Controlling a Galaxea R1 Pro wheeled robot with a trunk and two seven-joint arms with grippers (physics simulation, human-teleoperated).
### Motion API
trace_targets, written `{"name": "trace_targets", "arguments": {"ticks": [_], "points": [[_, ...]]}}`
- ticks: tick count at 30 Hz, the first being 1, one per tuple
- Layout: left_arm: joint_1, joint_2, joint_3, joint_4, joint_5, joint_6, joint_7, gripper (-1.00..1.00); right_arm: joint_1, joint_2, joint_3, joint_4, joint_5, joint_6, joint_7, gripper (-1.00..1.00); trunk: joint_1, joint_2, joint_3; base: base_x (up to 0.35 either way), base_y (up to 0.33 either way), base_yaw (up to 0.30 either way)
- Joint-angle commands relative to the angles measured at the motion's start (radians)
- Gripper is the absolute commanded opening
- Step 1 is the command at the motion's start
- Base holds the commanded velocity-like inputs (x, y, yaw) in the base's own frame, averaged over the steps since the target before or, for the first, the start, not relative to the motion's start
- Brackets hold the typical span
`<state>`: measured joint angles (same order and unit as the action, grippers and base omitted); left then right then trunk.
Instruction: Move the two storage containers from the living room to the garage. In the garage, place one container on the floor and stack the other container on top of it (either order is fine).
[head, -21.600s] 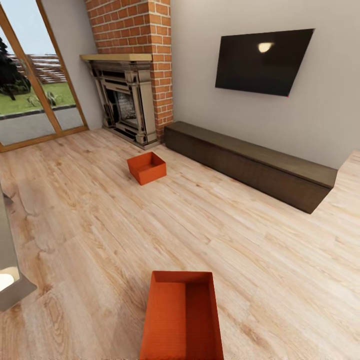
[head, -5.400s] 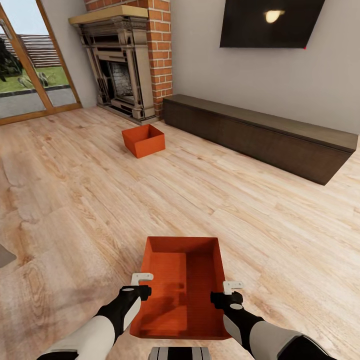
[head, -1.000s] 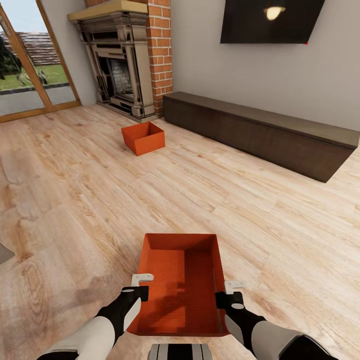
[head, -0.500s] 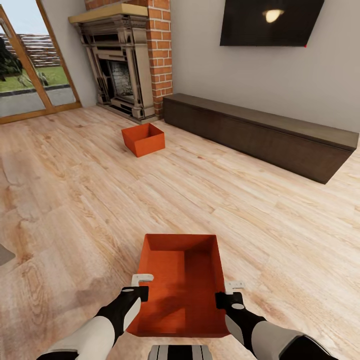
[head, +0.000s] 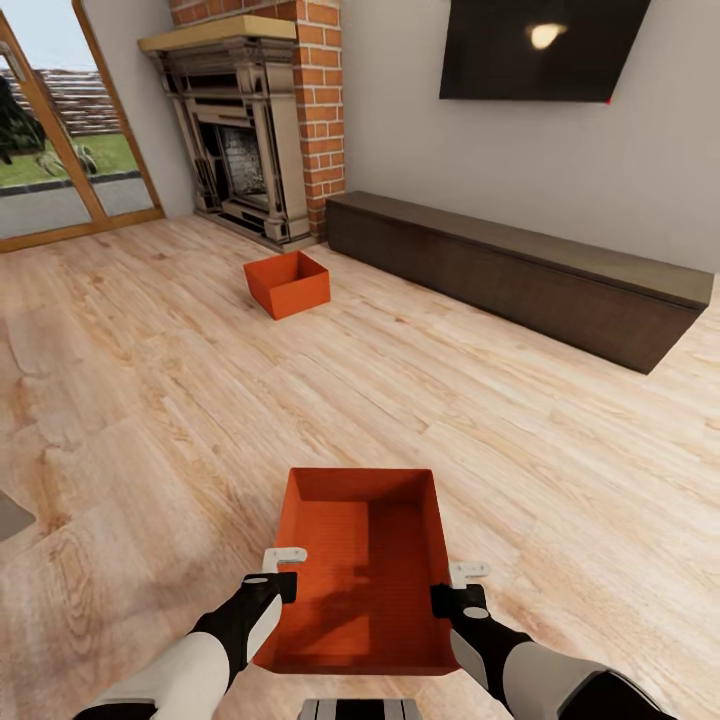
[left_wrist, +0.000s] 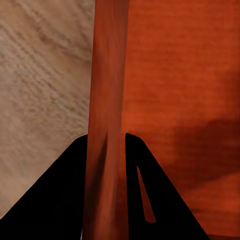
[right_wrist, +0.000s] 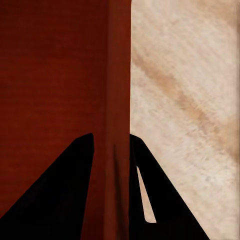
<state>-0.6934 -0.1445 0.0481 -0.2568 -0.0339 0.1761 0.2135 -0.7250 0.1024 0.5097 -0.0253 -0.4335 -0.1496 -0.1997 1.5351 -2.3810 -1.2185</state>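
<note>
One orange-red storage container (head: 362, 570) sits right in front of me, held between both arms above the light wood plank floor. My left gripper (head: 281, 573) is shut on its left wall (left_wrist: 105, 125), the thin wall pinched between the two dark fingers (left_wrist: 60, 195). My right gripper (head: 447, 590) is shut on its right wall (right_wrist: 118, 115) in the same way. The second storage container (head: 287, 283) rests on the wood floor farther off, near the brick fireplace (head: 250, 150).
A long dark low cabinet (head: 520, 275) runs along the right wall under the wall TV (head: 540, 45). Glass doors (head: 50, 150) stand at the far left. A pale grey furniture corner (head: 8, 515) shows at the left edge.
The whole head view has tilted slightly, so the room sits a little lower in the picture. The held container and both grippers keep their places.
</note>
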Motion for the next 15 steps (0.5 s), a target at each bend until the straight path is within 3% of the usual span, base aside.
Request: {"name": "trace_targets", "arguments": {"ticks": [1, 15], "points": [[0.000, 0.000, 0.006, -0.002, -0.017, 0.008, 0.008, -1.00, -0.001, -0.001, -0.007, 0.002, -0.017, -0.007, -0.009, -1.00, -0.004, 0.007, 0.003, 0.000, 0.000, 0.000], [0.000, 0.000, 0.006, -0.002, -0.016, 0.008, 0.007, -1.00, -0.001, -0.001, -0.007, 0.001, -0.013, -0.022, -0.009, -1.00, -0.058, 0.105, 0.046, 0.000, 0.000, 0.000]]}}
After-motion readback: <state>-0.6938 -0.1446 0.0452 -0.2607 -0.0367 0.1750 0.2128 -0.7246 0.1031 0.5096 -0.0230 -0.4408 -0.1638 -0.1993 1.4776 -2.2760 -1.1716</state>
